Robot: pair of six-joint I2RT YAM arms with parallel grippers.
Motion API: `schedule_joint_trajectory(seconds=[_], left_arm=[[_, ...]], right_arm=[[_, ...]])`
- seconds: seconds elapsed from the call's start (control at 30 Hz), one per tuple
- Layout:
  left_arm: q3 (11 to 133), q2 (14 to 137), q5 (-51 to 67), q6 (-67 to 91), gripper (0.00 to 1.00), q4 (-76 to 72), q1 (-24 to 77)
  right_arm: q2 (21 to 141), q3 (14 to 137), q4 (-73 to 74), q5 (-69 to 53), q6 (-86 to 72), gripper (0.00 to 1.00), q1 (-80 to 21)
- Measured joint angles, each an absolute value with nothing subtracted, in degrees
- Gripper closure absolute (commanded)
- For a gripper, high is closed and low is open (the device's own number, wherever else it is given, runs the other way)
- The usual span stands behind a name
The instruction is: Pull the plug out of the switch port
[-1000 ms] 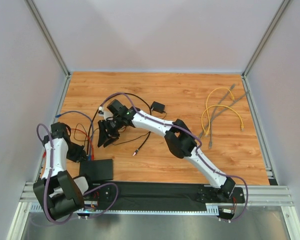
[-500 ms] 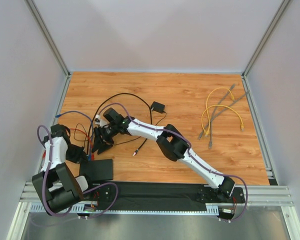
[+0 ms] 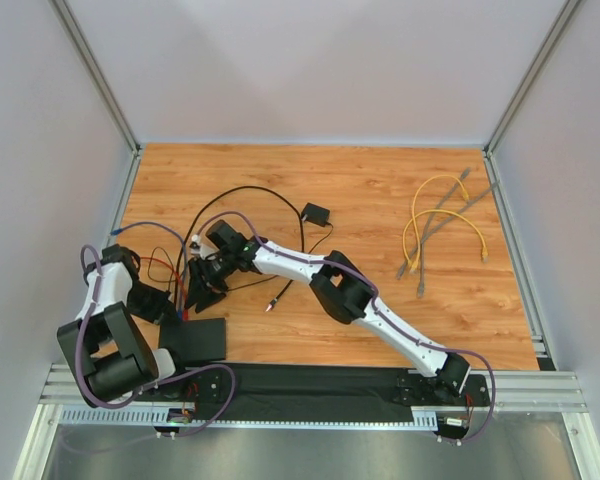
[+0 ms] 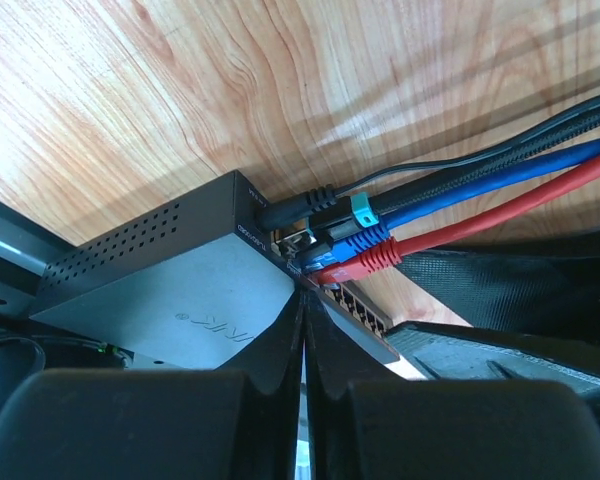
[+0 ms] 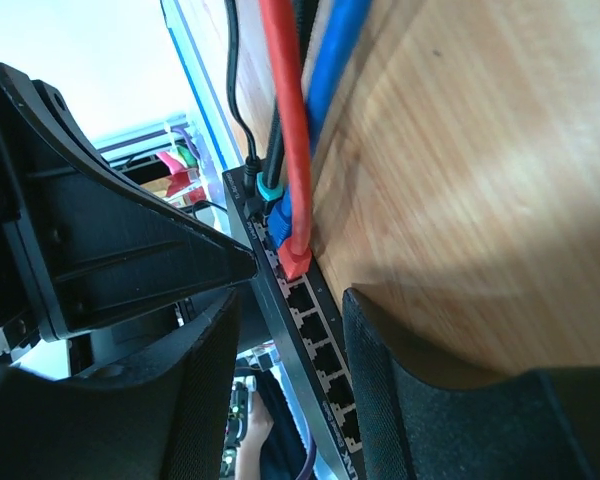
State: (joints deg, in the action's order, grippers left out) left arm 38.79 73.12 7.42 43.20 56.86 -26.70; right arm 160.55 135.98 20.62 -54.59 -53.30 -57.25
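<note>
**Item:** switch port [image 3: 192, 338], a flat black box lying on the table [image 3: 380, 190]. The left arm's base is just beside it, and its socket row is turned away from the arms. **Occupied sockets**, grouped at one end of the switch port's row and side by side: thin black cord [image 4: 302, 200], black cable with a teal clip, blue plug, and red plug [image 4: 358, 262]. The empty sockets [image 5: 315, 345] run on from the red plug. **Left gripper** [image 4: 302, 300]: fingers pressed together with nothing between them, tips resting on the switch port's top face at the socket edge, just behind the red plug. It is judged to be pinning the box so that it cannot slide when a cable is tugged. **Right gripper** [image 5: 292, 300]: jaws apart and holding nothing, reaching in from the switch port's socket side. The socket face shows in the gap between its fingers, and the red plug is just ahead of that gap. It is judged to be lining up on the red plug, the last of the four and the one with free sockets beside it. **Status:** no plug is out yet. **Also present**, well apart from the switch port and judged not involved: adapter block [image 3: 315, 213] and loose patch cables [image 3: 445, 225].
</note>
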Motion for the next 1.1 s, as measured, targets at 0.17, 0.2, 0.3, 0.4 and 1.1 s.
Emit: schedule_joint_trajectory(seconds=[0.17,0.2,0.3,0.4,1.1], left_arm=[[38.98,71.5,5.43,42.19,0.92,57.1,-26.74],[39.38,70.28,4.21,42.09,0.92,57.54,-26.76],[41.43,66.24,0.99,42.28,0.9,59.22,-26.79],[41.95,64.34,-1.06,43.38,0.91,59.48,-26.83],[37.93,69.49,0.05,45.98,0.98,58.43,-27.79]], right_arm=[[161.01,136.59,20.58,-55.0,-52.49,0.53,-57.89],[161.01,136.59,20.58,-55.0,-52.36,0.53,-58.02],[161.01,136.59,20.56,-55.05,-52.23,0.53,-58.35],[161.01,136.59,20.56,-55.05,-52.18,0.53,-58.5],[163.87,138.89,18.94,-58.08,-50.83,0.66,-58.72]])
